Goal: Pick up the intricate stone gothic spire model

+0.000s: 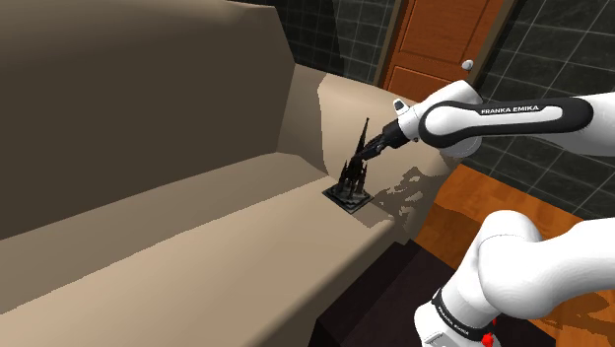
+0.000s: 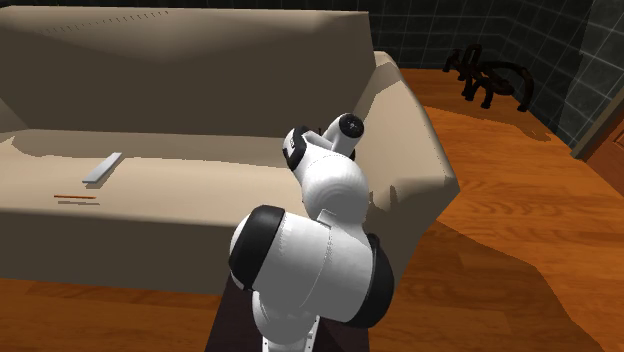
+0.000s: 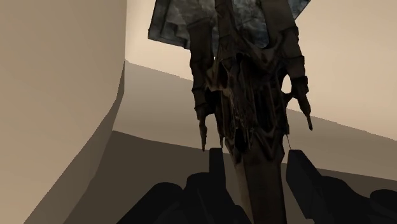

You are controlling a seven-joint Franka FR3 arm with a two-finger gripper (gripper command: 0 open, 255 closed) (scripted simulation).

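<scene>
Gripper (image 3: 254,159): mine, black, pinching the spire; in the shoulder view (image 1: 367,151) it comes in from that view's right, level with the spire's upper half
Fingers (image 3: 216,172): one each side of the shaft, which fills the gap between them
Spire (image 3: 248,95): dark, ornate, with small pinnacles hanging off the sides near my fingertips; its narrow end runs down between my fingers
Spire, shoulder view (image 1: 355,173): upright on the sofa seat, thin tip pointing up, close to the armrest end
Base (image 1: 348,196): flat dark square under the spire, lying on the seat near its front edge; in the wrist view (image 3: 172,25) it looks mottled grey, at the spire's far end
Shadow (image 1: 404,187): jagged, thrown on the cushion on the shoulder view's right of the base
Sofa (image 1: 197,227): tan, long seat and tall back; the second exterior view (image 2: 200,210) shows it from the front
Armrest (image 1: 355,108): rises just behind the spire
Arm (image 1: 512,116): white, dark joints, reaching in from the shoulder view's right; in the second exterior view (image 2: 310,260) it stands in front of the sofa and hides the spot where the spire stands
Bar (image 2: 102,168): flat, grey, on the seat, well away from the armrest end
Stick (image 2: 75,197): thin, brownish, just beside the bar, nearer the seat's front
Floor (image 2: 520,230): orange-brown wood
Door (image 1: 444,44): brown, panelled, beyond the armrest
Wall (image 1: 345,30): dark green tiles
Dark object (image 2: 490,75): on the floor past the sofa; what it is I cannot tell
</scene>
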